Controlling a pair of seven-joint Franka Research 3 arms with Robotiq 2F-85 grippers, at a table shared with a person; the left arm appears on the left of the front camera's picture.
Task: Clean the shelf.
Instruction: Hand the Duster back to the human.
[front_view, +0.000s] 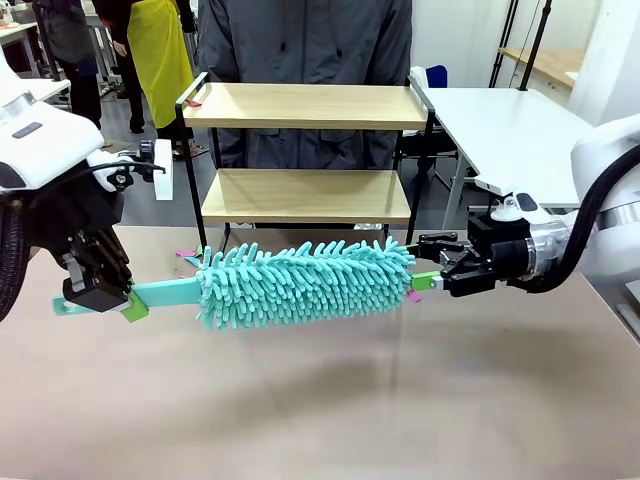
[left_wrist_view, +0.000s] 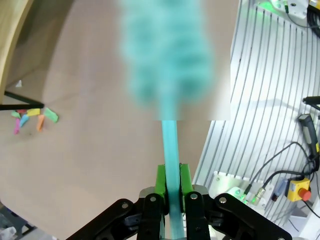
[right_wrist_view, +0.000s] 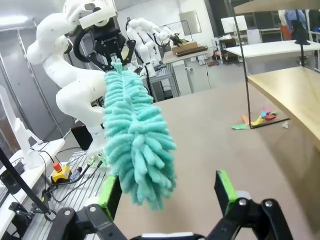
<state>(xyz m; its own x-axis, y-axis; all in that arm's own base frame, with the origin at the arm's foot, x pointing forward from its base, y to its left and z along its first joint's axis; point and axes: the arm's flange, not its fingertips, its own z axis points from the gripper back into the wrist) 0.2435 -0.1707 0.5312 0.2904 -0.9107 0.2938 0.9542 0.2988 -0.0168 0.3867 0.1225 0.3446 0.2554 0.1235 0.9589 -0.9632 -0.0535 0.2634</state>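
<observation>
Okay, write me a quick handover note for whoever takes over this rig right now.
Left claw: shut on the teal duster's handle, holding it level above the table.
Right claw: open, with the duster's fluffy tip between its pads, not gripping.
Shelf: at the table's far edge, a person standing behind it; coloured paper scraps lie by its foot.
Done: duster picked up.
Also done: most scraps swept off the boards onto the table.
</observation>
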